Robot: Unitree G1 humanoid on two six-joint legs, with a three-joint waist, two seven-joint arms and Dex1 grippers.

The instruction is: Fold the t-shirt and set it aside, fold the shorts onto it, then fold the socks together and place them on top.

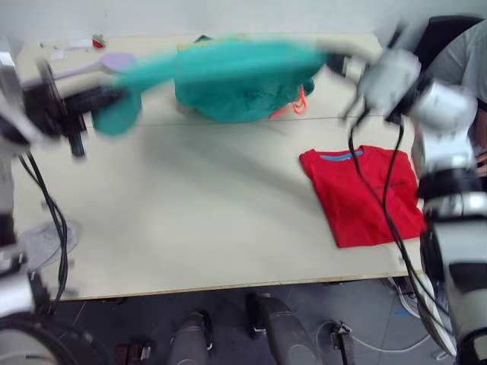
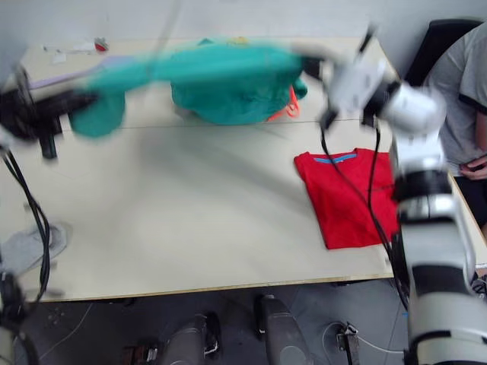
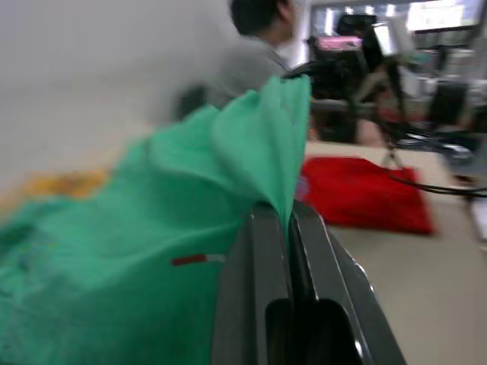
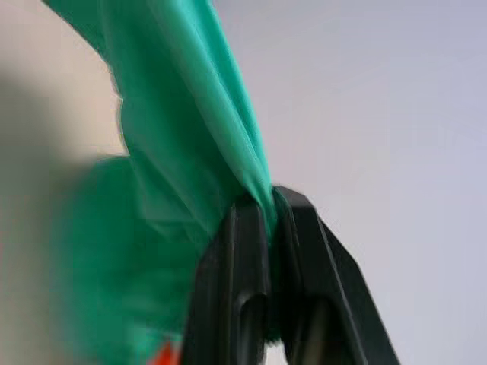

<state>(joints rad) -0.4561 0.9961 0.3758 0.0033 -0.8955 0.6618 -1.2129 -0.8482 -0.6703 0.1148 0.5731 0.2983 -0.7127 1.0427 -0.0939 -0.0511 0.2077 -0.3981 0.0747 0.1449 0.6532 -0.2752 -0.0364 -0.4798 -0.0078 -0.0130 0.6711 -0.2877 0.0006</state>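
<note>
Two grippers pinch the shorts point(image 1: 236, 80) between them: the left gripper point(image 3: 288, 220) has its fingers pressed on a fold of teal cloth, and the right gripper point(image 4: 268, 207) clamps another edge. Stretched between both, the shorts hang in the air above the table's point(image 1: 190, 220) back half, orange drawstring point(image 1: 293, 105) dangling. Folded, the t-shirt point(image 1: 364, 194) lies near the table's right edge. At that side sits a person point(image 2: 464, 91).

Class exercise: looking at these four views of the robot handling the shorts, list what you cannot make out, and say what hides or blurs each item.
- Shorts: shape and drawstring smeared by motion in the eye views.
- Left gripper and right gripper: pinched on the shorts; how much fabric sits between the fingers is hidden.
- T-shirt: chest print crossed by a black cable.
- Person: cut off by the edge.
</note>
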